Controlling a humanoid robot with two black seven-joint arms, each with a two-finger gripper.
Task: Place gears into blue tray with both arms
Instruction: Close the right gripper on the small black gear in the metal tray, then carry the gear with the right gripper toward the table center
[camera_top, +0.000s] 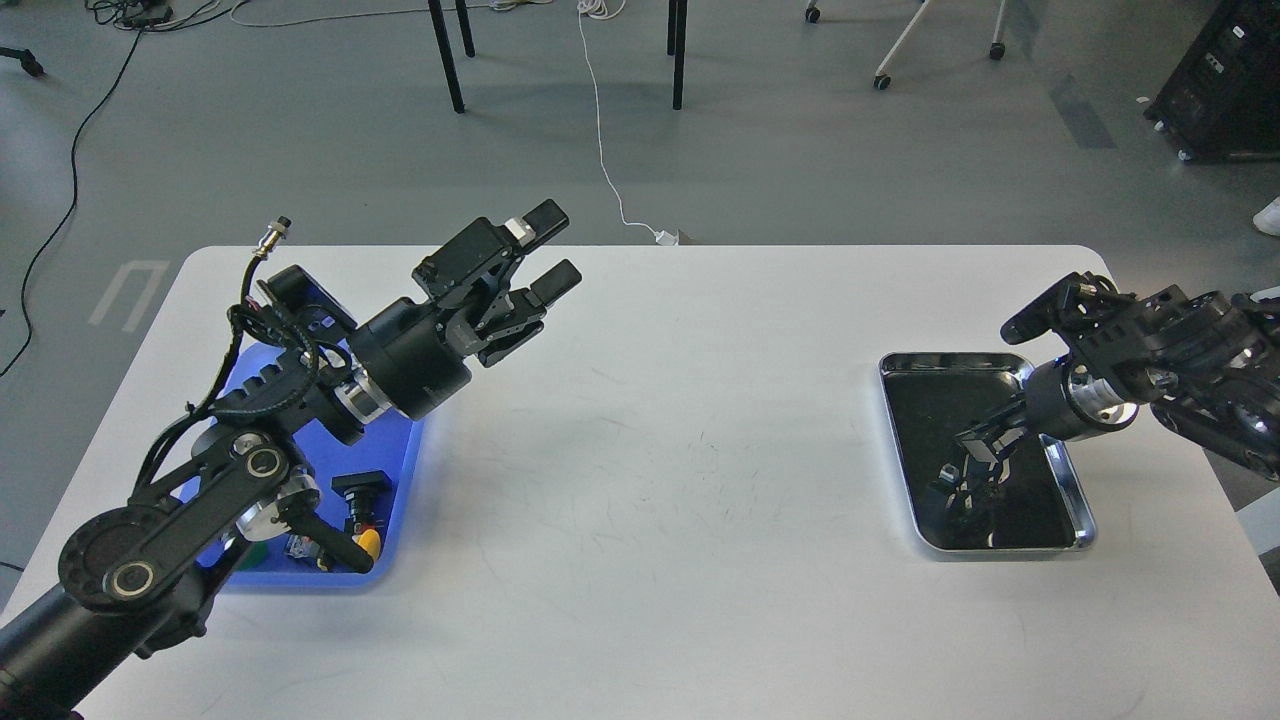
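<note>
The blue tray (405, 470) lies at the table's left, mostly under my left arm. My left gripper (553, 248) hovers high above the table, right of the blue tray, open and holding nothing. My right gripper (978, 442) points down-left into the shiny metal tray (1083, 520) at the right, close over its black bottom. Its fingers look dark against that bottom, so I cannot make out their gap. The gears do not stand out from the black bottom and the gripper's reflection there.
Push-button switches (360, 505) with black, yellow and green parts sit in the near end of the blue tray. White tabletop stretches between the two trays. Chair legs and a white cable are on the floor beyond the far edge.
</note>
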